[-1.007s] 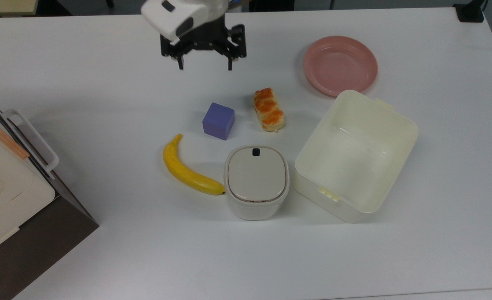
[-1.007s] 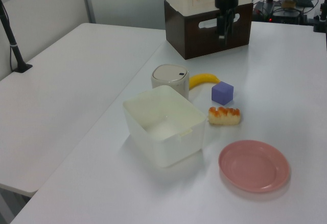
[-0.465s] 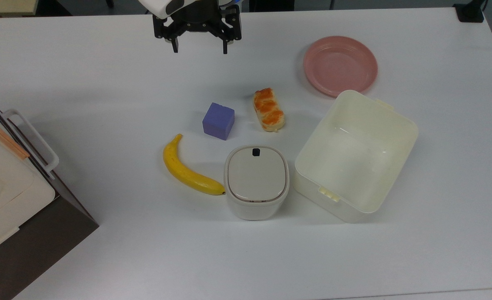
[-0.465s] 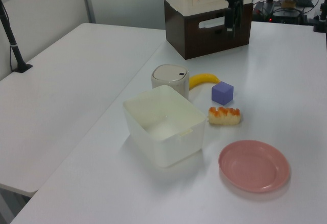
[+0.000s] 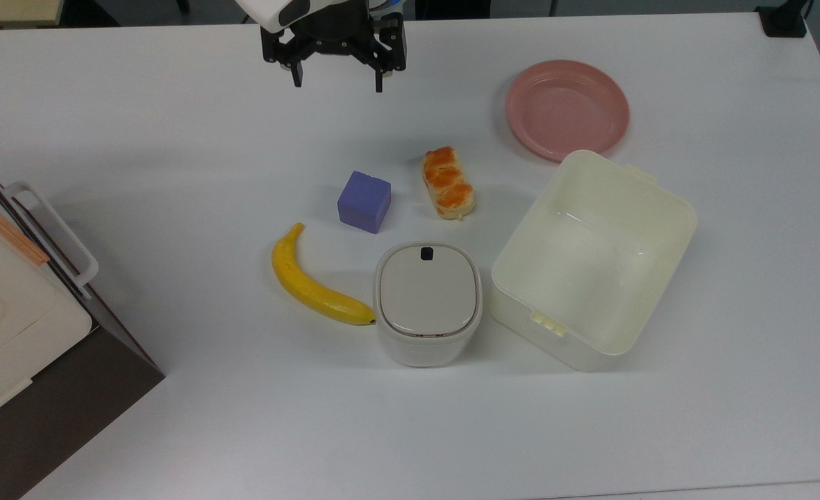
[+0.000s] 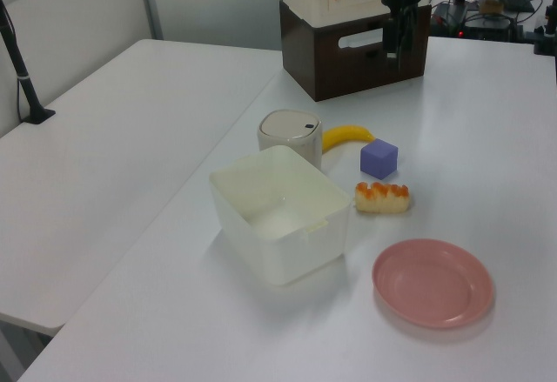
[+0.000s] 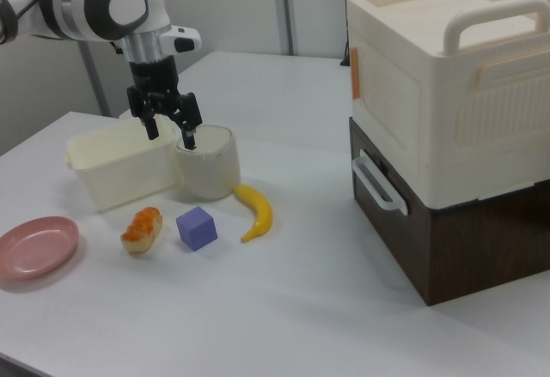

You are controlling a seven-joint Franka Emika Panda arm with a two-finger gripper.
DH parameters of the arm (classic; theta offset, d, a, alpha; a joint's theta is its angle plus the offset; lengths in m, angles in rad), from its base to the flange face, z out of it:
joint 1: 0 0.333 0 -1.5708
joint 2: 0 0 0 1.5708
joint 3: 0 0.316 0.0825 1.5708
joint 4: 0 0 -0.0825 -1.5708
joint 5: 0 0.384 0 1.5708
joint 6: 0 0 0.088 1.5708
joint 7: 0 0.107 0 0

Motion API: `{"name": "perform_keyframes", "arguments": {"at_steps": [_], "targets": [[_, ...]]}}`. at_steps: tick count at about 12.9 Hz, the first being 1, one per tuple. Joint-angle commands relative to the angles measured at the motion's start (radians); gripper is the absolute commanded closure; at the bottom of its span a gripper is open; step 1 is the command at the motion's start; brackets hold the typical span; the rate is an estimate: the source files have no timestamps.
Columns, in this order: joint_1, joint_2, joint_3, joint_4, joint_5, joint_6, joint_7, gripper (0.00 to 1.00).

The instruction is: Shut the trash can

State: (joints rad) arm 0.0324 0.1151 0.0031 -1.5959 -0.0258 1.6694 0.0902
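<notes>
The trash can (image 5: 428,303) sits between the banana (image 5: 312,285) and the big tub (image 5: 590,260) in the top view, lid flat. The tool (image 5: 335,75) hangs far away, fingers apart, holding nothing, so the job looks done.

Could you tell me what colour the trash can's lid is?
Beige, with a small black button; the lid shows best in the top view.

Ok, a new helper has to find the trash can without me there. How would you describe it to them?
Start at the big pale-yellow tub on the white table. The trash can stands at the top view's left of it, with a banana at its other side. It alone has a flat beige lid, shut, with a small black button.
</notes>
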Motion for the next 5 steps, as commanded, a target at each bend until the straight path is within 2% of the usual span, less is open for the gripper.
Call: {"name": "perform_keyframes", "arguments": {"at_steps": [1, 5], "targets": [[-0.005, -0.055, 0.015, -0.099, -0.014, 0.128, 0.112, 0.00], [-0.008, -0.052, 0.015, -0.098, -0.014, 0.148, 0.131, 0.00]]}}
